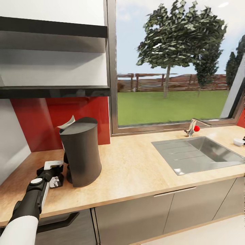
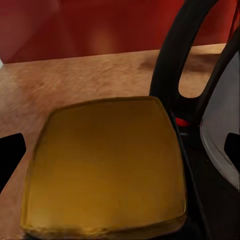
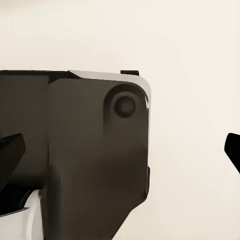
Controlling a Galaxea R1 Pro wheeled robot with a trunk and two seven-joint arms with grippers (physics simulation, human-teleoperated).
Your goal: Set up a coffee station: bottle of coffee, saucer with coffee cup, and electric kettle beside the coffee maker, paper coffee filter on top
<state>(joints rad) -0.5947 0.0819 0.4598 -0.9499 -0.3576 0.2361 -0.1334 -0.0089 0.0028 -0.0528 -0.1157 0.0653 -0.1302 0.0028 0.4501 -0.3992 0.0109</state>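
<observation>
The dark grey coffee maker (image 1: 81, 154) stands at the left of the beige kitchen countertop (image 1: 136, 170), with the white paper coffee filter (image 1: 68, 123) on its slanted top. My left gripper (image 1: 55, 175) hangs low just left of it. In the left wrist view the left gripper (image 2: 120, 150) is open, its fingertips (image 2: 11, 156) far apart over the golden-brown lid of the bottle of coffee (image 2: 105, 165). Close beside the bottle is the coffee maker's black loop handle (image 2: 170, 65) and red switch (image 2: 182, 121). The black kitchen shelf (image 1: 54, 91) above is bare. My right gripper (image 3: 120, 150) is open.
A steel sink (image 1: 197, 153) with a red-knobbed faucet (image 1: 194, 128) lies to the right under the window. A small white object (image 1: 238, 142) sits at the counter's far right edge. Red backsplash (image 1: 37, 119) backs the left corner; dark cabinets run below.
</observation>
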